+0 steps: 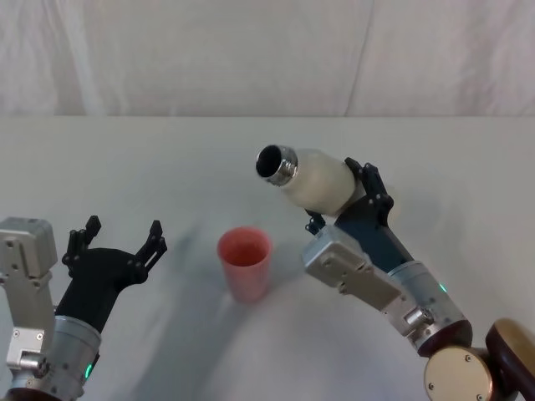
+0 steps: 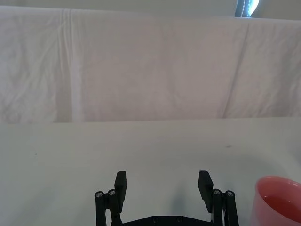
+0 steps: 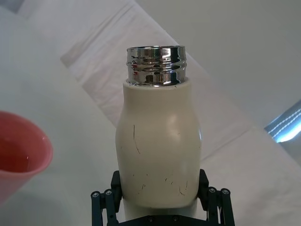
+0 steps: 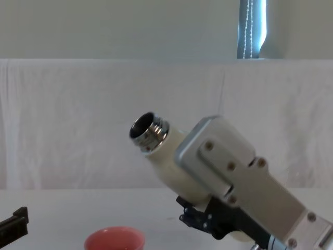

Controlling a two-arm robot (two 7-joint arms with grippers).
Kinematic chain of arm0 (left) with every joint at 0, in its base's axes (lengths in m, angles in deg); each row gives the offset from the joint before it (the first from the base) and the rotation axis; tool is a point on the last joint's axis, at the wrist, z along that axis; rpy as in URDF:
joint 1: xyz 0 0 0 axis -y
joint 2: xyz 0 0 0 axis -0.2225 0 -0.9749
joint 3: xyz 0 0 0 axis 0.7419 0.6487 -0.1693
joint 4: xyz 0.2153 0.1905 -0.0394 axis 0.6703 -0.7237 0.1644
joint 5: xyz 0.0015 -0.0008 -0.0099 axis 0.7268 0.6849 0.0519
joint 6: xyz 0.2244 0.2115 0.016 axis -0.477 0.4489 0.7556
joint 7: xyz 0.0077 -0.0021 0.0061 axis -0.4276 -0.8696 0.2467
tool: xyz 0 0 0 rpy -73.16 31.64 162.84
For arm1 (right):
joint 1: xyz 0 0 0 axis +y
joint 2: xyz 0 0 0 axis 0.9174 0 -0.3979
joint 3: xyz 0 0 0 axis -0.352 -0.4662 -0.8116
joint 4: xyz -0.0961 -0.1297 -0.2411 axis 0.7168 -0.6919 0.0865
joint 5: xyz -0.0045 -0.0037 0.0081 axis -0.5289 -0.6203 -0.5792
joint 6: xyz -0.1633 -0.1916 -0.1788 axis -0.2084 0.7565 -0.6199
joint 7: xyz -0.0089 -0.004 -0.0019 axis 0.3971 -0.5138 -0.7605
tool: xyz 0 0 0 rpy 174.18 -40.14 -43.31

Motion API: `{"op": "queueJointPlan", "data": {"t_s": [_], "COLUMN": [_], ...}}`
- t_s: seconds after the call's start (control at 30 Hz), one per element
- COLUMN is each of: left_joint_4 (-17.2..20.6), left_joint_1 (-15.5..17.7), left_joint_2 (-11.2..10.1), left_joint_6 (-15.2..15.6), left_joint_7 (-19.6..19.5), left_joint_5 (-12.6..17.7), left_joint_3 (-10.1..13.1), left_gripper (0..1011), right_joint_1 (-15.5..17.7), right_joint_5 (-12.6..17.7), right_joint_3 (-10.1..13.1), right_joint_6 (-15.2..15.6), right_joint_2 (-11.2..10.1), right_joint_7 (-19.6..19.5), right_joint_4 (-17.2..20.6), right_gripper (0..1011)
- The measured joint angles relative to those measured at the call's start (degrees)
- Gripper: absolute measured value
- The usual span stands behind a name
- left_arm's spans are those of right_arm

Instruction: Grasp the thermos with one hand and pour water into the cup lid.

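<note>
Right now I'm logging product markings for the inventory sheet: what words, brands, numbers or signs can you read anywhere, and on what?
None readable.
Cream-white thermos with steel neck, held by the right tool: only scuff marks.
Salmon-pink cup lid: plain.
Left tool: unmarked.

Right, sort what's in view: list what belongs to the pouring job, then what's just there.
Part of the job:
- thermos, tilted, cap off, mouth toward the cup
- right gripper, shut on the thermos
- cup lid, standing upright on the table

Just there:
- left gripper, open, holding nothing, to the cup's left
- white cloth over the table
</note>
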Motion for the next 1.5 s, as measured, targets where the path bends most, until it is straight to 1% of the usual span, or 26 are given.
{"op": "queueJointPlan", "data": {"t_s": [0.03,0.13,0.3,0.47,0.5,0.57,0.6,0.7,0.83,0.97,1.13,1.23,1.5], "left_joint_4": [0.00,0.00,0.00,0.00,0.00,0.00,0.00,0.00,0.00,0.00,0.00,0.00,0.00], "left_joint_1": [0.00,0.00,0.00,0.00,0.00,0.00,0.00,0.00,0.00,0.00,0.00,0.00,0.00], "left_joint_2": [0.00,0.00,0.00,0.00,0.00,0.00,0.00,0.00,0.00,0.00,0.00,0.00,0.00], "left_joint_6": [0.00,0.00,0.00,0.00,0.00,0.00,0.00,0.00,0.00,0.00,0.00,0.00,0.00], "left_joint_7": [0.00,0.00,0.00,0.00,0.00,0.00,0.00,0.00,0.00,0.00,0.00,0.00,0.00], "left_joint_5": [0.00,0.00,0.00,0.00,0.00,0.00,0.00,0.00,0.00,0.00,0.00,0.00,0.00], "left_joint_3": [0.00,0.00,0.00,0.00,0.00,0.00,0.00,0.00,0.00,0.00,0.00,0.00,0.00], "left_gripper": [1001,1001,1001,1001,1001,1001,1001,1001,1001,1001,1001,1001,1001], "right_joint_1": [-0.05,-0.45,-1.18,-1.94,-1.94,-2.42,-2.42,-2.86,-3.28,-3.77,-4.25,-4.50,-5.47], "right_joint_5": [-0.49,-3.46,-6.35,-8.82,-8.82,-10.23,-10.23,-11.84,-13.23,-14.59,-15.28,-15.36,-15.58], "right_joint_3": [-0.14,-0.86,-1.59,-2.16,-2.16,-2.52,-2.52,-3.01,-3.39,-3.68,-3.84,-3.92,-4.36], "right_joint_6": [0.08,0.62,1.29,1.90,1.90,2.27,2.27,2.66,3.07,3.42,3.53,3.67,4.63], "right_joint_2": [-0.10,-0.70,-1.41,-1.98,-1.98,-2.36,-2.36,-2.86,-3.38,-3.98,-4.77,-5.21,-6.93], "right_joint_7": [-0.20,-1.19,-2.11,-2.99,-2.99,-3.59,-3.59,-4.28,-4.78,-5.43,-5.41,-4.60,-0.80], "right_joint_4": [-0.05,-0.45,-1.12,-1.99,-1.99,-2.55,-2.55,-2.99,-3.12,-3.18,-3.12,-2.79,-1.37], "right_gripper": [957,958,958,958,958,957,957,958,957,958,957,957,958]}}
